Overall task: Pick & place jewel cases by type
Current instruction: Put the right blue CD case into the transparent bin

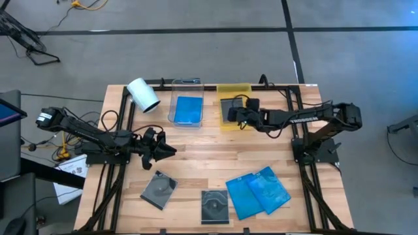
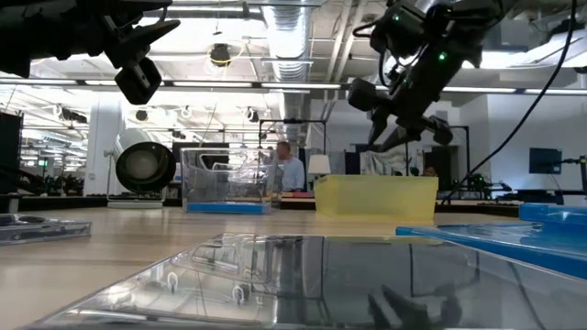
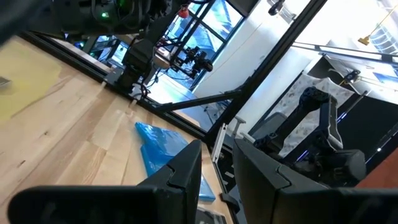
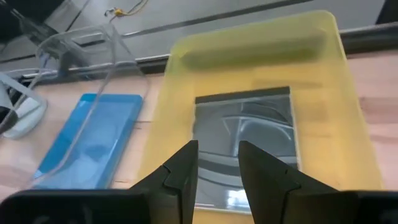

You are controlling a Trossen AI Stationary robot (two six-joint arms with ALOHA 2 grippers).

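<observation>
My right gripper (image 1: 234, 116) (image 4: 217, 163) hovers open above the yellow tray (image 4: 249, 37), its fingers slanting down over a dark grey jewel case (image 4: 245, 134) that lies flat on the tray's floor. A blue jewel case (image 1: 187, 109) (image 4: 93, 140) lies flat in the clear tray (image 1: 186, 83) beside it. Near the front edge lie two grey or clear cases (image 1: 159, 189) (image 1: 215, 205) and two overlapping blue cases (image 1: 245, 194) (image 1: 271, 188). My left gripper (image 1: 171, 150) (image 3: 217, 168) waits at mid-left above the table, slightly open with nothing between its fingers.
A white cylindrical roll (image 1: 144, 94) lies at the back left beside the clear tray. Black frame rails run along both side edges of the table (image 1: 196, 156). Bare wood shows in the middle between the trays and the front row of cases.
</observation>
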